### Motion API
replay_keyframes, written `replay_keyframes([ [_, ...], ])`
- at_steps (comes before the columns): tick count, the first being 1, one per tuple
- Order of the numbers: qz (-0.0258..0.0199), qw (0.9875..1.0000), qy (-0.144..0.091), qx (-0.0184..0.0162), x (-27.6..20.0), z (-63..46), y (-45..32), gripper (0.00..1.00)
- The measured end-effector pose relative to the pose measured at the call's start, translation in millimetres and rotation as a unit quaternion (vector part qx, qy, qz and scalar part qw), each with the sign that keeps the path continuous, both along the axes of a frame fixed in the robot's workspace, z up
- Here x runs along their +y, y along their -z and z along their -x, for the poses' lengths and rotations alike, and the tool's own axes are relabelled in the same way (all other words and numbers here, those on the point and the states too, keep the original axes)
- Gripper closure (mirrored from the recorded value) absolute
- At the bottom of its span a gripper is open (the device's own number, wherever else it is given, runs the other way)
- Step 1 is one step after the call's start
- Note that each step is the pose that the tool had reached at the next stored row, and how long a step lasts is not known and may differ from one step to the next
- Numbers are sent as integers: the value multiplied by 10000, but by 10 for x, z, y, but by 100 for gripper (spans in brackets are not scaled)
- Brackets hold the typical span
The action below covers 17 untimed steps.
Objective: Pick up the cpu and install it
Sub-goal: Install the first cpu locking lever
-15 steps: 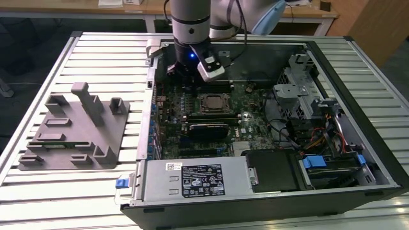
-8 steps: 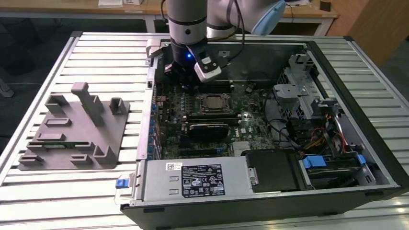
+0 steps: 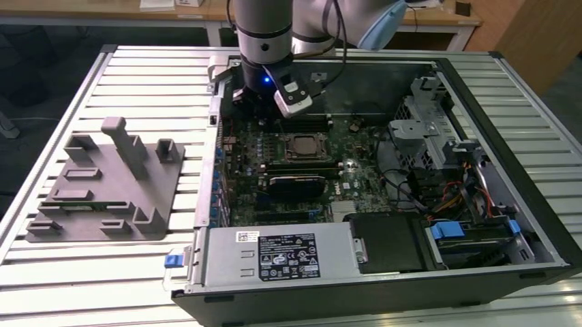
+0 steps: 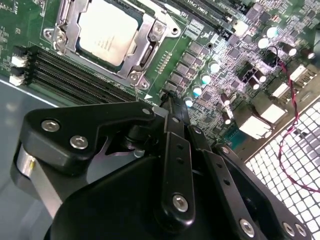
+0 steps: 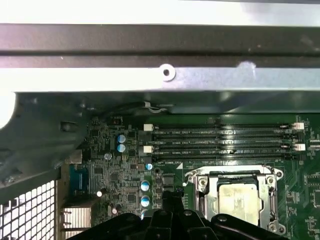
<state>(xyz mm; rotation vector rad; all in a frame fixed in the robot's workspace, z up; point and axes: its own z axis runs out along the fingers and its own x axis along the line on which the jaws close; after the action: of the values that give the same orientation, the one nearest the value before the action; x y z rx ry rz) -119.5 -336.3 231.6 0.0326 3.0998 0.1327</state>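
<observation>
The cpu is a pale silver square lying flat in the metal-framed socket in the middle of the green motherboard, and it appears in both wrist views. My gripper hangs above the board's rear corner at the exterior view's left, up and away from the socket and not touching the cpu. In the second wrist view its black fingers lie pressed together, so the gripper is shut with nothing in it. The fingertips sit beside the socket in the first wrist view.
The open computer case rests on a slatted metal table. A grey plastic tray with upright blocks stands at the exterior view's left. Inside are the power supply, a drive cage, cables and black memory slots. The case wall is close by.
</observation>
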Motion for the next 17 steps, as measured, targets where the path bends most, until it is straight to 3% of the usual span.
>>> replay_keyframes([
  [6, -56, 10000, -2, 0, 0, 0, -25, 89],
  [9, -109, 9999, -2, 0, 0, -1, -44, 89],
  [17, -342, 9994, -2, 0, 0, 0, -93, 89],
])
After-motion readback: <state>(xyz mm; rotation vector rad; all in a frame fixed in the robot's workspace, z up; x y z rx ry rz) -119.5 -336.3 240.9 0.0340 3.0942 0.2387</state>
